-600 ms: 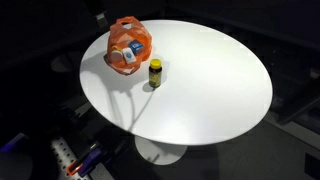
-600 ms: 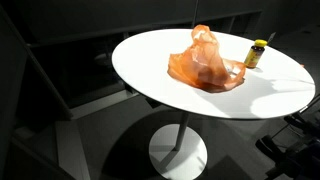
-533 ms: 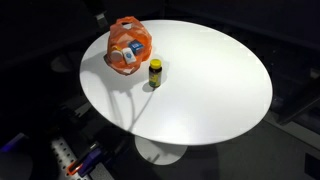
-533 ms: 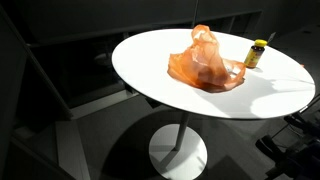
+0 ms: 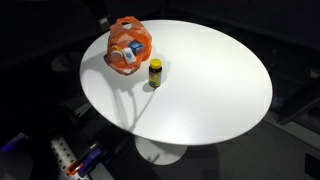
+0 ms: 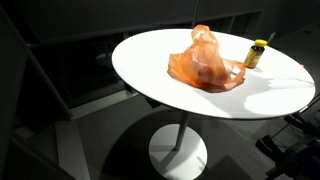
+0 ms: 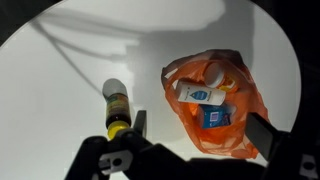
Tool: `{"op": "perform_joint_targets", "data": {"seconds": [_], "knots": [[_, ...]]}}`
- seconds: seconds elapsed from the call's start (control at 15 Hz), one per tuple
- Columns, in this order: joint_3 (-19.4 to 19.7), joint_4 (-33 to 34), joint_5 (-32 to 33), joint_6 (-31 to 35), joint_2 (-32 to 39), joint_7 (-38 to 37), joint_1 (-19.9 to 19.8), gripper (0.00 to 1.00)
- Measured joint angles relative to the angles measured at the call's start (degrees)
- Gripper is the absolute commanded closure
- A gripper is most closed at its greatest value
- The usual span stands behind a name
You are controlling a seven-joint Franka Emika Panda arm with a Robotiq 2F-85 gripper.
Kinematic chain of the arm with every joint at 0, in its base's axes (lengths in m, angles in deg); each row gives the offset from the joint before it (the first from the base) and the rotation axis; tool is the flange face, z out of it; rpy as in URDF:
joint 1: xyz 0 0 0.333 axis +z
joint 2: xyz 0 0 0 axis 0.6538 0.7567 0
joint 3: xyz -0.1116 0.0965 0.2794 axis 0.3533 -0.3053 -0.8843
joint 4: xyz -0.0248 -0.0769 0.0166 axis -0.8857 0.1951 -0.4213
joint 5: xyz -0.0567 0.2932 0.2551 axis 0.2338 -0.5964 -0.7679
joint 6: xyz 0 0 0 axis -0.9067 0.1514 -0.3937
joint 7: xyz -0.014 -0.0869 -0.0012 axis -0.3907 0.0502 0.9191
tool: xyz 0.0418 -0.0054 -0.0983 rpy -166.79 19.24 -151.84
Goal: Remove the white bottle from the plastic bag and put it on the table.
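An orange plastic bag (image 7: 215, 100) lies on the round white table (image 7: 60, 100); it shows in both exterior views (image 5: 130, 42) (image 6: 205, 62). Inside it, a white bottle (image 7: 203, 93) with a blue label lies on its side, also seen through the bag in an exterior view (image 5: 127, 59). A blue packet (image 7: 214, 118) lies beside it in the bag. In the wrist view my gripper (image 7: 200, 128) hangs well above the bag, open and empty, with its jaws wide apart either side of the bag's near end. The gripper shows in only one of the exterior views.
A small dark bottle with a yellow cap (image 7: 115, 105) stands on the table next to the bag (image 5: 155, 72) (image 6: 256, 53). The table (image 5: 210, 95) is ringed by dark floor, with its rim (image 6: 140, 75) close to the bag.
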Motion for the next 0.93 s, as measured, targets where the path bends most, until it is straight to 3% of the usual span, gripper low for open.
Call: {"op": "perform_joint_targets", "data": {"seconds": [0.53, 0.93], "knots": [[-2.17, 6.23, 0.02, 0.07, 11.89, 1.26, 2.17, 0.00], [-4.16, 11.22, 3.91, 0.44, 20.86, 10.37, 4.91, 0.00]]}}
